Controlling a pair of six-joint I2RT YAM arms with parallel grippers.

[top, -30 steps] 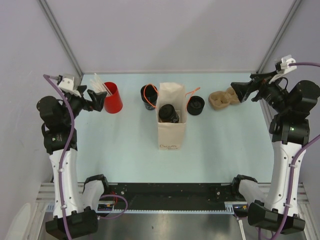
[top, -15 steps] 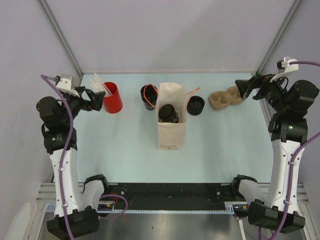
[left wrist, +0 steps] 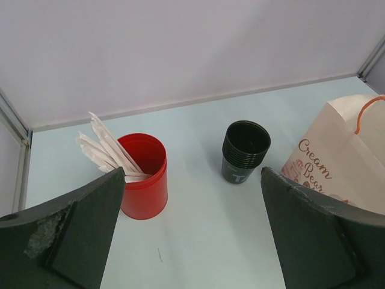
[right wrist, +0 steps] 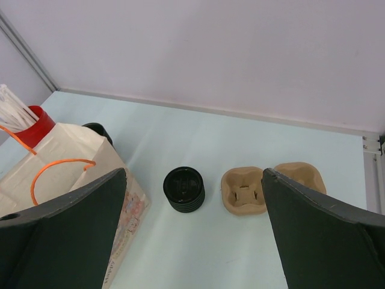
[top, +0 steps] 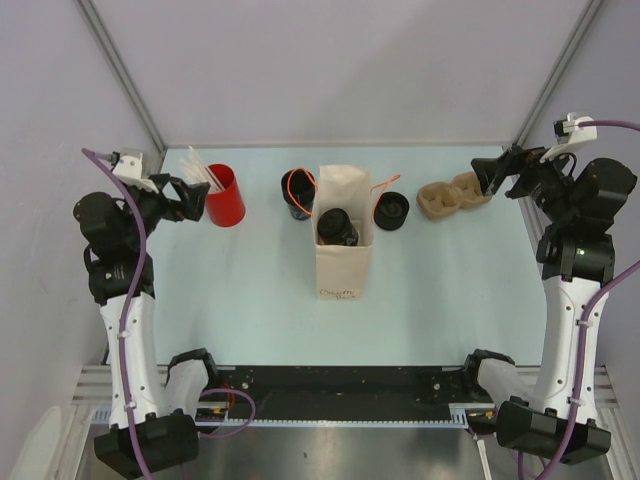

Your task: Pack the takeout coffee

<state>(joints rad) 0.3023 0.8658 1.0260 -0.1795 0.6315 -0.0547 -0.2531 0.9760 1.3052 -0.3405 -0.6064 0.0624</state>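
Packing looks done: takeout coffee sits inside the paper bag mid-worktop. Left pincer and right pincer both gape empty, well apart from it; next, simply park both arms

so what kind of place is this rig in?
Probably a lab robot cell staged as a café takeout counter: bare walls box in a pale table that holds a printed paper bag, stacked black cups, a red cup of white sticks and pulp cup carriers.
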